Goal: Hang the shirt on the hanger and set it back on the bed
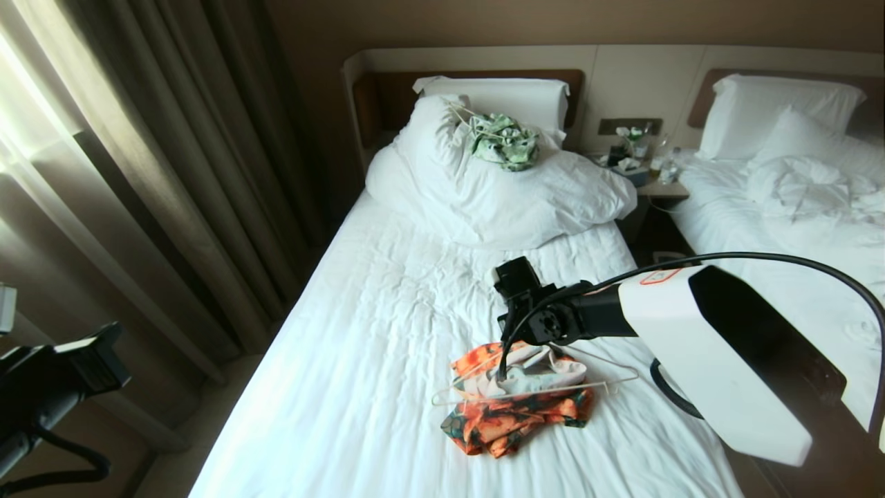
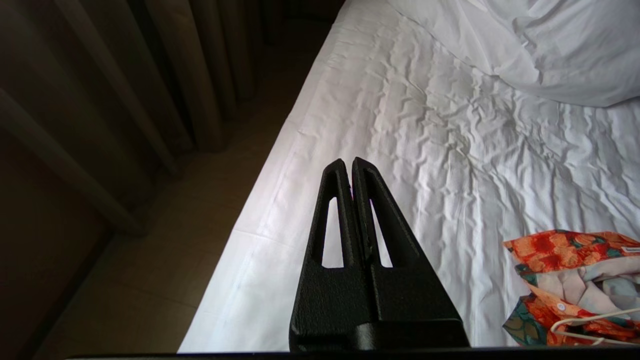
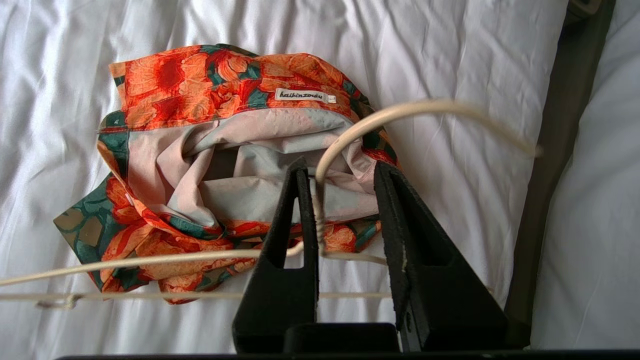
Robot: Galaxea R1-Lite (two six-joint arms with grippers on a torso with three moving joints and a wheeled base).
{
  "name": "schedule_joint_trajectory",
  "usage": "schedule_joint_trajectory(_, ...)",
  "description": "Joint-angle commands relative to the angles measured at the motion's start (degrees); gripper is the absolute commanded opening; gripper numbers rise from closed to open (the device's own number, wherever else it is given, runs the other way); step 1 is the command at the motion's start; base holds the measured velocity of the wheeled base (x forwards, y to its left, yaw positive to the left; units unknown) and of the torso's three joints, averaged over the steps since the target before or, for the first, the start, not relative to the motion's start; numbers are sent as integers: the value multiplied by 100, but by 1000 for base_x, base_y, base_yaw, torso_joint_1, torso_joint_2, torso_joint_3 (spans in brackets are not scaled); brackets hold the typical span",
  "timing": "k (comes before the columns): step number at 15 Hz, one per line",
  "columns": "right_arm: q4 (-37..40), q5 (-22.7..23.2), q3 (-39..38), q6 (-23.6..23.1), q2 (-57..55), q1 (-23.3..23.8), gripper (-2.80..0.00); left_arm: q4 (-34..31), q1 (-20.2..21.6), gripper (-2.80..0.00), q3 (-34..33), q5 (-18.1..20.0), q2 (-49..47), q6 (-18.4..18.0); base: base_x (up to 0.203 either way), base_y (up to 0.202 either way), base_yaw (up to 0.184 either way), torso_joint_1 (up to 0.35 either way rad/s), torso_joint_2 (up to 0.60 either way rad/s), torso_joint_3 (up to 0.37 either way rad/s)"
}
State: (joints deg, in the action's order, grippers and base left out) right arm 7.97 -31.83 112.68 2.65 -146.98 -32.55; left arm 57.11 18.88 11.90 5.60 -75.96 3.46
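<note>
Orange-flowered shirt [image 3: 225, 165] lies crumpled on the bed [image 1: 359, 332] just below the right end effector [image 3: 345, 172] — its jaws apart around the hanger [image 3: 350, 135] hook. Hanging looks unfinished. Left end effector [image 2: 349, 162] — pressed together, empty — hangs well apart.

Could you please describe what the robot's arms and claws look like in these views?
The right arm has a glossy white shell with a small red-outlined label, a black wrist and a black cable looping over it. The right claw and left claw are matte black, each with tapering triangular fingers with cut-out windows.
</note>
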Motion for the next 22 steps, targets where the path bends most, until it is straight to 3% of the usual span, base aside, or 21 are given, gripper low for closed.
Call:
schedule_joint_trajectory(1,-184,-43,0,-5,-273,12,0,14,-5,-280,-4,14,71,-2,0,0,0,0,0,0)
schedule_joint_trajectory(4,-142,-76,-209,40,-33,12,0,26,100,-280,35,14,73,0,0,0,0,0,0,0)
schedule_joint_trajectory(7,-132,-92,-1148,165,937,18,0,35,155,-280,13,39,197,-7,0,0,0,0,0,0)
schedule_joint_trajectory(8,-137,-121,-1534,206,1344,46,-280,29,126,-280,-109,106,227,-18,0,0,0,0,0,0)
schedule_joint_trajectory(10,-253,-154,-2350,273,2159,173,-280,41,127,-280,-270,502,250,-17,0,0,0,0,0,0)
schedule_joint_trajectory(13,-565,-168,-3416,327,3658,437,-280,55,123,-280,-292,714,673,19,0,0,0,0,0,0)
schedule_joint_trajectory(15,-647,-127,-3796,361,4827,769,-280,54,45,-280,-517,922,1155,232,0,0,0,0,0,0)
schedule_joint_trajectory(18,-660,66,-4331,479,6589,1459,-280,-23,-118,-280,-708,928,2304,696,0,0,0,0,0,0)
schedule_joint_trajectory(20,-542,141,-4799,516,7785,1530,-280,-519,-158,-280,-714,934,3367,884,0,0,0,0,0,0)
schedule_joint_trajectory(22,-292,170,-5384,550,8904,1458,-280,-1647,-296,-280,-541,1074,4592,1151,0,0,0,0,0,0)
